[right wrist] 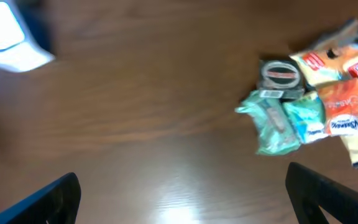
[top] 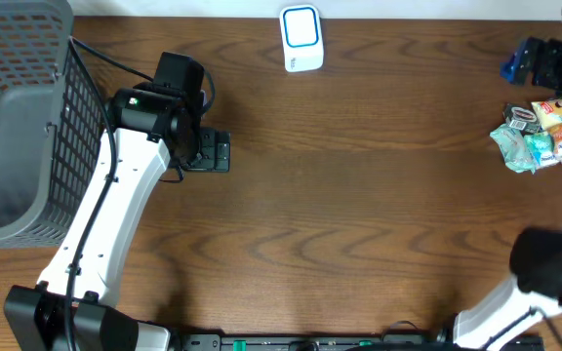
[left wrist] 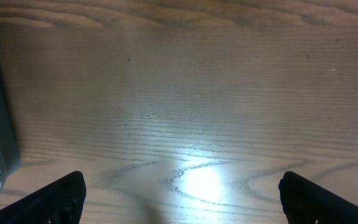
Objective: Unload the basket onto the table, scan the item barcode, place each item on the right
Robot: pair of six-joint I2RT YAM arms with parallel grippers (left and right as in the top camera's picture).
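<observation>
Heaped snack packets (top: 544,136) well right of scanner (top: 301,39), untouched; left gripper (left wrist: 182,202) left of scanner, jaws spread, empty; right gripper (right wrist: 185,202) far right of scanner, spread, empty.

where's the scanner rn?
Overhead view: the white scanner stands at the far edge of the table, near centre, well left of the snack pile on the right side.

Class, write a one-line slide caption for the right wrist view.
Open right pincer above the wooden table; snack packets at frame right, blurred barcode scanner at frame top-left.
</observation>
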